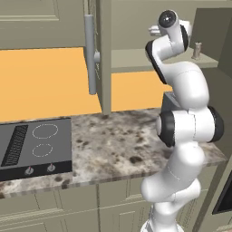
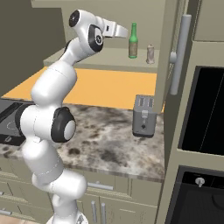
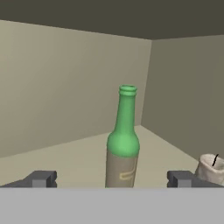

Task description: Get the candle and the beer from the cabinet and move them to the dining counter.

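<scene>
The cabinet (image 2: 170, 52) stands open above the granite counter (image 2: 109, 140), its door swung out with the long bar handle (image 2: 180, 54) facing the room. Nothing has left it yet, so by the look of things the task is barely begun: both items sit on the inner shelf (image 2: 109, 57), and the dining counter is not in sight from here.

The arm (image 2: 52, 100) rises from the base and reaches up into the cabinet opening, its hand level with the shelf. On the counter below, a toaster (image 2: 144, 115) stands near the cabinet's side wall, and the black cooktop (image 1: 36, 145) lies off to the left.

The beer (image 2: 133, 41) stands upright on the shelf, just ahead of the hand. In the hand view it is centred between the two fingers (image 3: 116, 179), which are spread wide to either side of it and touch nothing. The bottle seems a little beyond the fingertips, not yet between them.

The candle (image 2: 150, 53) stands upright on the same shelf, just beside the beer on the side nearer the door, apart from it.

I judge this to be the approach to the first grasp, with the beer as the target. Left to do: close in and grip the bottle, lift it clear, carry it to the dining counter, then return for the candle and do the same.
</scene>
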